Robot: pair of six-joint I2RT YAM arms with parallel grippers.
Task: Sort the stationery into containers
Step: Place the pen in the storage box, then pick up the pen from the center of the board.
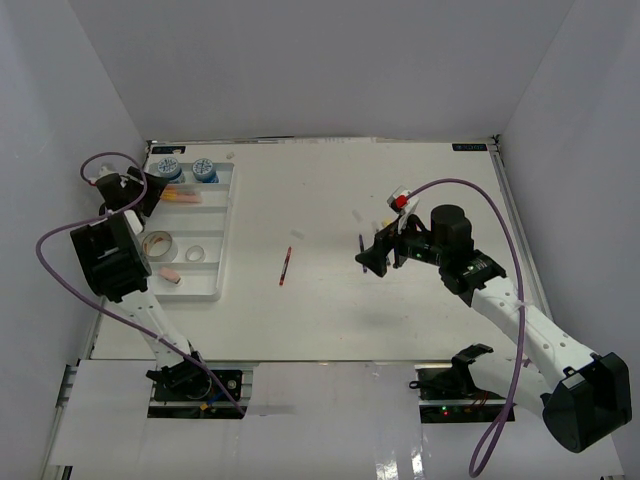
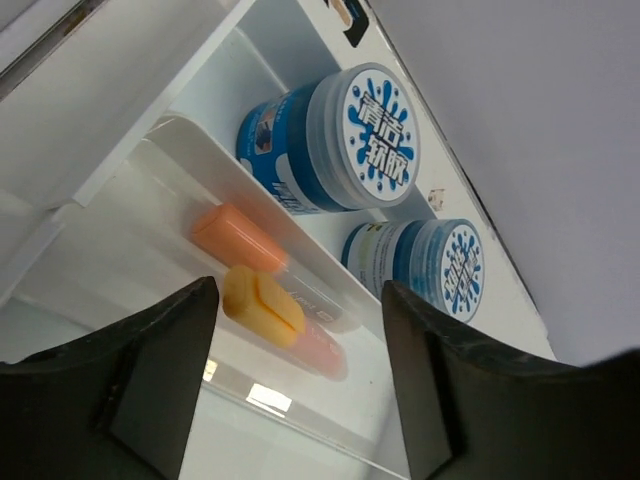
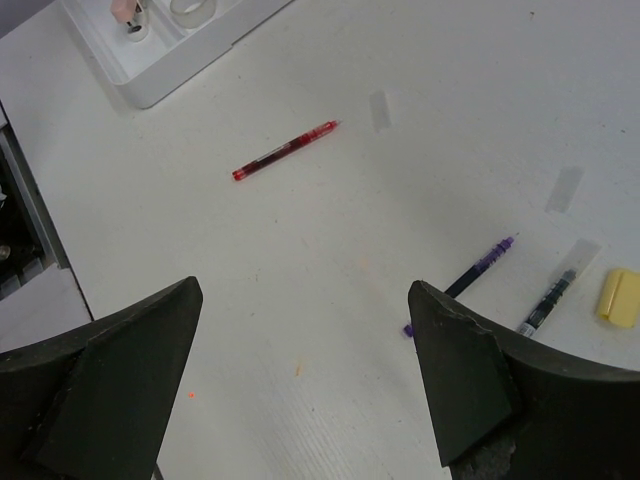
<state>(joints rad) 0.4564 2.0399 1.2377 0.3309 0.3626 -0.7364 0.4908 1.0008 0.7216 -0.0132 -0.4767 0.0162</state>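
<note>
The white tray (image 1: 225,215) lies at the table's left. Its far compartment holds two blue-white tubs (image 2: 340,140) (image 2: 425,265). A yellow-capped marker (image 2: 262,305) and an orange-capped marker (image 2: 238,237) lie side by side in the compartment beside them. My left gripper (image 2: 297,300) hovers open just over these markers, holding nothing. A tan tape roll (image 1: 157,243), a clear roll (image 1: 195,253) and a pink eraser (image 1: 170,275) sit in nearer compartments. A red pen (image 3: 285,152), a purple pen (image 3: 470,275), a dark pen (image 3: 548,300) and a yellow eraser (image 3: 620,297) lie loose on the table. My right gripper (image 3: 305,290) hangs open above the table beside the purple pen.
White walls enclose the table on the left, back and right. Short strips of clear tape (image 3: 379,110) are stuck to the tabletop near the pens. The red pen (image 1: 285,266) lies between the tray and my right gripper (image 1: 368,256).
</note>
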